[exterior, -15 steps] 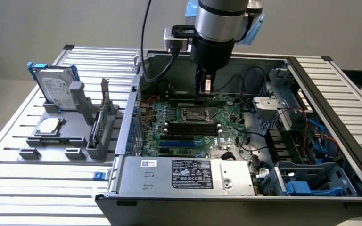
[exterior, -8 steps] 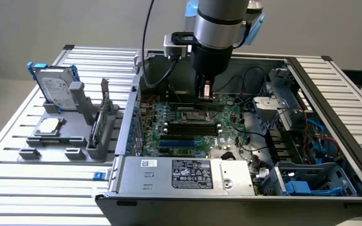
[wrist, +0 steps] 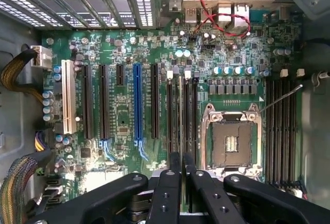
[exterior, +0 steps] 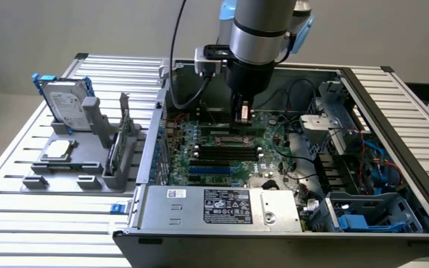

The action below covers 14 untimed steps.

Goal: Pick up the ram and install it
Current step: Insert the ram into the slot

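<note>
My gripper hangs inside the open computer case, just above the motherboard. In the wrist view its two black fingers stand almost together, and my gripper is shut on the ram. The ram is a thin strip seen edge-on. It runs parallel to the long black memory slots beside the silver CPU socket and lies directly over them. In the exterior view these black slots lie just in front of the gripper. I cannot tell whether the ram touches a slot.
A grey fixture outside the case on the exterior view's left holds a silver hard drive with blue brackets, a small square chip and a thin dark upright piece. The case walls, cables and power supply crowd the board.
</note>
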Each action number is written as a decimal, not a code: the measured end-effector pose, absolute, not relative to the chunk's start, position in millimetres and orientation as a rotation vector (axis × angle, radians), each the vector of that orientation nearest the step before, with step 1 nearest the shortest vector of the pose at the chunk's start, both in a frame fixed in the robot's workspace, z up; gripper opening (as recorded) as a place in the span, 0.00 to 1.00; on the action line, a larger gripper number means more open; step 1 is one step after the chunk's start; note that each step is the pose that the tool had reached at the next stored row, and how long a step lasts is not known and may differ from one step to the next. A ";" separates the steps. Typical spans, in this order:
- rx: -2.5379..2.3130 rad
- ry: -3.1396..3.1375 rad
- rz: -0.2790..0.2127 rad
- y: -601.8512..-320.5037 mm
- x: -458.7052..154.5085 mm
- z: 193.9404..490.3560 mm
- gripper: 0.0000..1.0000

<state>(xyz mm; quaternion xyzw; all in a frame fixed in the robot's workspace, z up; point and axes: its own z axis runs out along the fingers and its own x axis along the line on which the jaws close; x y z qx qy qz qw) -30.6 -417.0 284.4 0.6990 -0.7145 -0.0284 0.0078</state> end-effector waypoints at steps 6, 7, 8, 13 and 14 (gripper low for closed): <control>2.178 -2.221 -0.080 -416.9 -29.3 278.8 0.14; 2.177 -2.220 -0.079 -417.0 -29.1 277.4 0.14; 2.177 -2.220 -0.078 -417.0 -29.0 275.7 0.14; 2.176 -2.219 -0.077 -416.9 -28.5 266.6 0.14; 2.176 -2.219 -0.078 -417.0 -28.5 264.9 0.14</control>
